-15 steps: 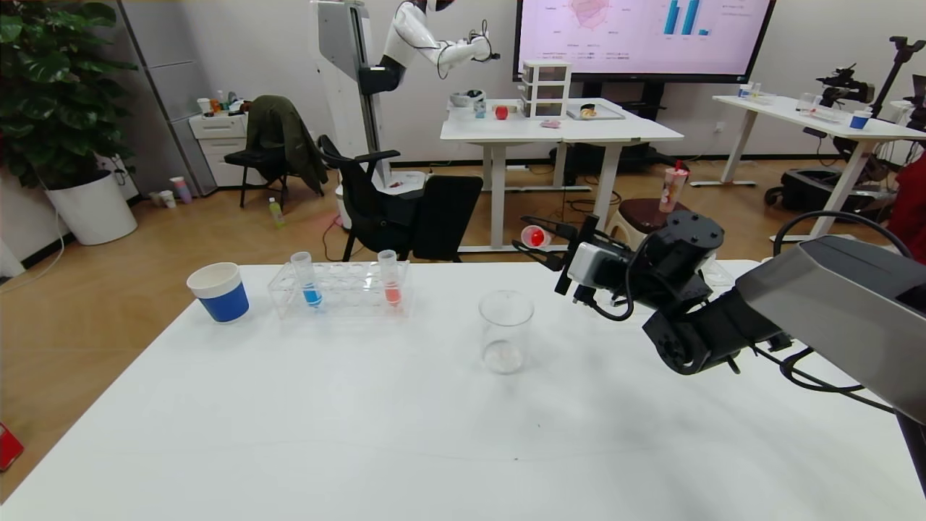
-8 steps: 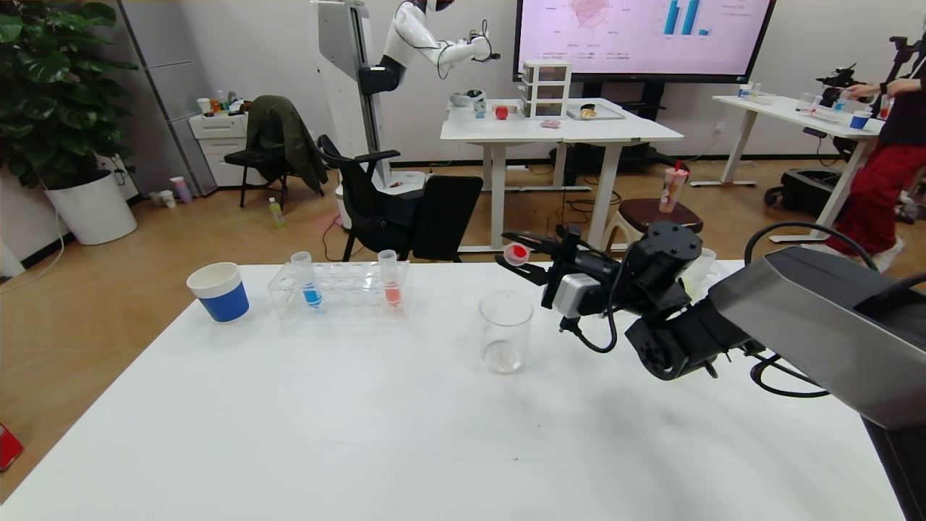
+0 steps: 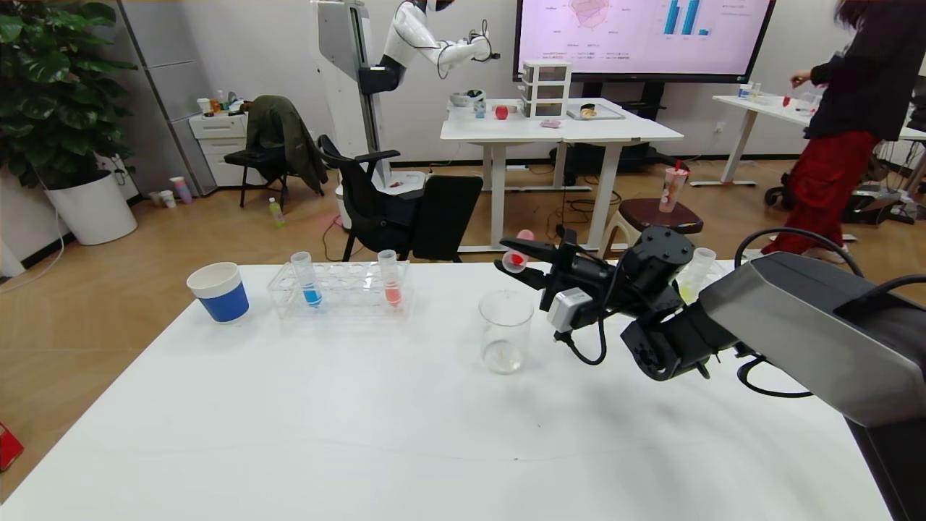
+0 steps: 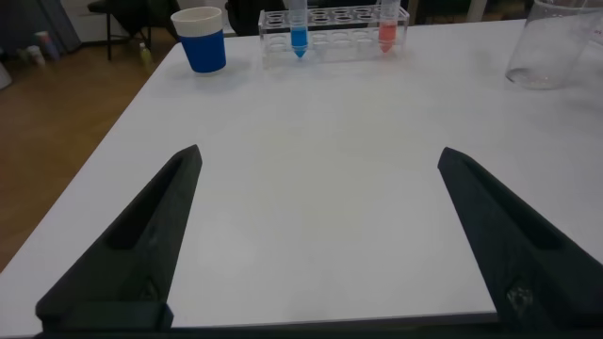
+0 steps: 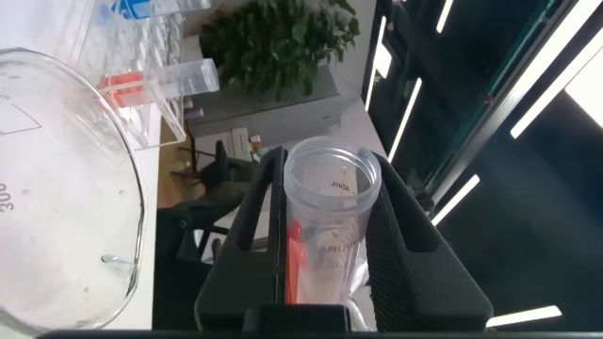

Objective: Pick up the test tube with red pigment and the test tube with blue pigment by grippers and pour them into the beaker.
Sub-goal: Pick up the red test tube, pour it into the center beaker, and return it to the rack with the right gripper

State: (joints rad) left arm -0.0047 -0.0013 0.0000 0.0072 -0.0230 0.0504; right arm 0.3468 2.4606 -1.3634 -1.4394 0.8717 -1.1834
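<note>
My right gripper (image 3: 511, 256) is shut on the test tube with red pigment (image 3: 516, 258) and holds it tilted on its side, mouth toward me, just above and behind the rim of the beaker (image 3: 506, 331). In the right wrist view the tube (image 5: 329, 231) sits between the black fingers (image 5: 256, 217), red liquid along one side, the beaker (image 5: 66, 179) close by. The test tube with blue pigment (image 3: 311, 280) stands upright in the clear rack (image 3: 340, 289). My left gripper (image 4: 318, 162) is open and empty low over the table's near part, out of the head view.
A salmon-orange tube (image 3: 391, 281) stands in the same rack. A blue paper cup (image 3: 219, 291) stands left of the rack. A yellow-green tube (image 3: 695, 273) stands behind my right arm. A person moves at the far right of the room.
My right gripper has moved left toward the beaker with the red tube and rolled it further onto its side. A person has walked in at the back right.
</note>
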